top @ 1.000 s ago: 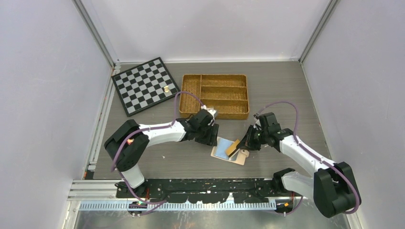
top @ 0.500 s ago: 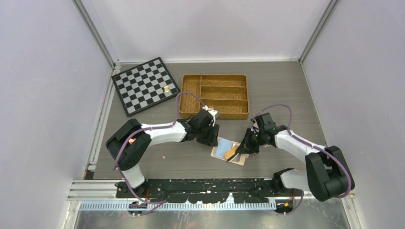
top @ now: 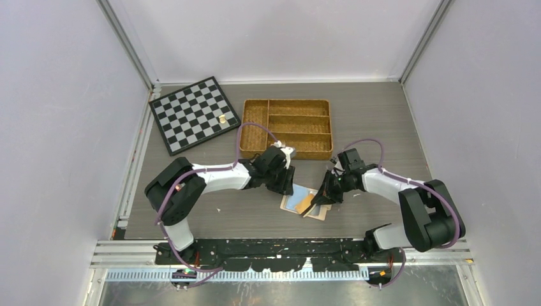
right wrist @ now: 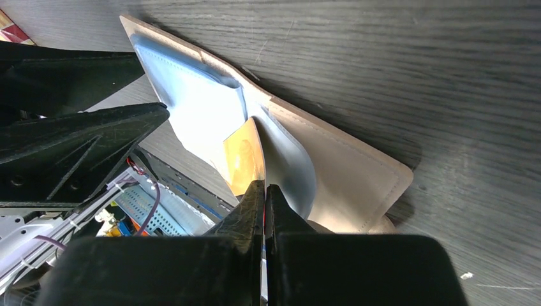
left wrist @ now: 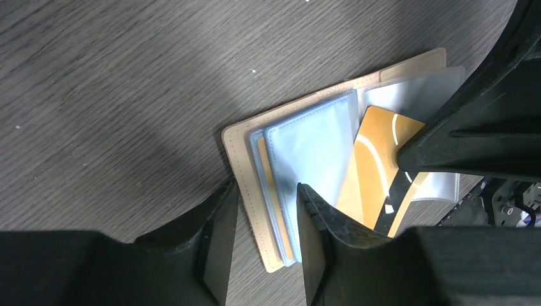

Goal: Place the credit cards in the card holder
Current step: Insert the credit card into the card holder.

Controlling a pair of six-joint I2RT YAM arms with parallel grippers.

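My right gripper (right wrist: 263, 189) pinches the orange credit card (left wrist: 372, 156), angling its edge into a clear sleeve (left wrist: 421, 95) of the card holder (left wrist: 237, 146) lying open on the desk (left wrist: 115, 89). My left gripper (left wrist: 266, 191), half spread, straddles the holder's left edge, probably to stop it sliding.

wide overhead — wrists close over card holder (left wrist: 235, 153)

We see a robotics lab test cell: a left arm (top: 217, 176) and a right arm (top: 389, 185) bolted to a metal rail (top: 274, 245) at the grey worktop's (top: 383, 127) edge. Plain pale walls (top: 57, 127) on aluminium posts (top: 127, 43) enclose it, and a chessboard (top: 193, 115) and wicker tray (top: 312, 153) lie on top.
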